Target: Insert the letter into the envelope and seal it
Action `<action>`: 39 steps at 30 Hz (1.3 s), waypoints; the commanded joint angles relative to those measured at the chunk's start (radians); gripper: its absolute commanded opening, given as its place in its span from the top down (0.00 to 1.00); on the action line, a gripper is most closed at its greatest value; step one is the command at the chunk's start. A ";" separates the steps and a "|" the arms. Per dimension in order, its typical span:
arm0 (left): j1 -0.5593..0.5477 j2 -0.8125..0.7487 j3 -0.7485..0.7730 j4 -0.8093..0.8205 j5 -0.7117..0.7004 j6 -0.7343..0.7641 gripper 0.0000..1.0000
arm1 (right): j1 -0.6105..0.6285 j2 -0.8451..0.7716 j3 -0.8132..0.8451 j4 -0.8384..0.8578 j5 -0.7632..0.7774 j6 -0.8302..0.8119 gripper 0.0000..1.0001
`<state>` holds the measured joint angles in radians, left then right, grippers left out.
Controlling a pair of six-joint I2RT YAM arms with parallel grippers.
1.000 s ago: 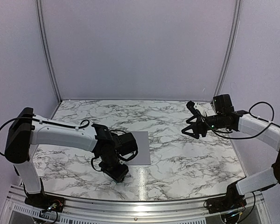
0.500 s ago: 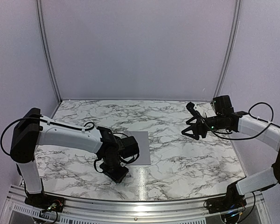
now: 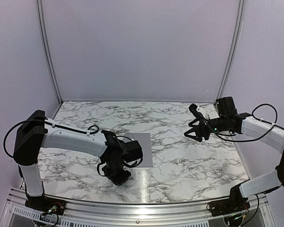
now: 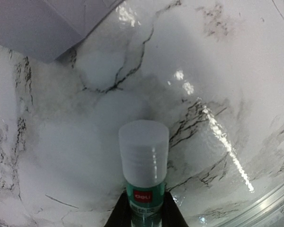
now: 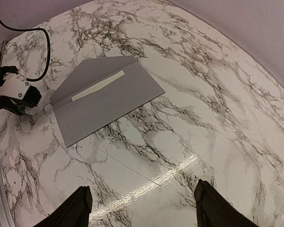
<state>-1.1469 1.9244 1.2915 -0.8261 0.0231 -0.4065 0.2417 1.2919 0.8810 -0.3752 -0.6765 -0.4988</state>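
The grey envelope (image 3: 145, 150) lies flat on the marble table, partly under my left wrist. In the right wrist view the envelope (image 5: 109, 101) shows its flap open. A narrow off-white strip (image 5: 98, 85), perhaps the letter's edge, shows along the flap; the rest of the letter is hidden. My left gripper (image 3: 117, 176) is just in front of the envelope's near edge, low over the table. It (image 4: 144, 210) is shut on a green-and-white glue stick (image 4: 144, 158) with its cap on. My right gripper (image 3: 195, 127) hangs open and empty (image 5: 144, 210) above the right side of the table.
The envelope's corner (image 4: 42, 28) shows at the top left of the left wrist view. The table's metal front rail (image 3: 142, 208) runs just near my left gripper. Purple walls enclose the back and both sides.
My left arm has shifted slightly to the right, its gripper staying low by the envelope's near edge with the glue stick. The right arm has barely moved.
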 commanded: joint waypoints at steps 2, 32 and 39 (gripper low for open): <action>-0.003 -0.014 0.078 -0.030 -0.066 0.053 0.93 | -0.004 -0.013 0.055 -0.025 -0.026 -0.007 0.31; 0.020 -0.138 0.155 0.479 0.212 0.379 1.00 | 0.201 0.308 0.547 -0.802 -0.332 -0.392 0.47; 0.019 -0.136 0.154 0.486 0.222 0.373 1.00 | 0.255 0.331 0.568 -0.808 -0.330 -0.388 0.45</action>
<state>-1.1297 1.7962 1.4555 -0.3634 0.2234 -0.0406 0.4675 1.6104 1.4048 -1.1549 -0.9840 -0.8696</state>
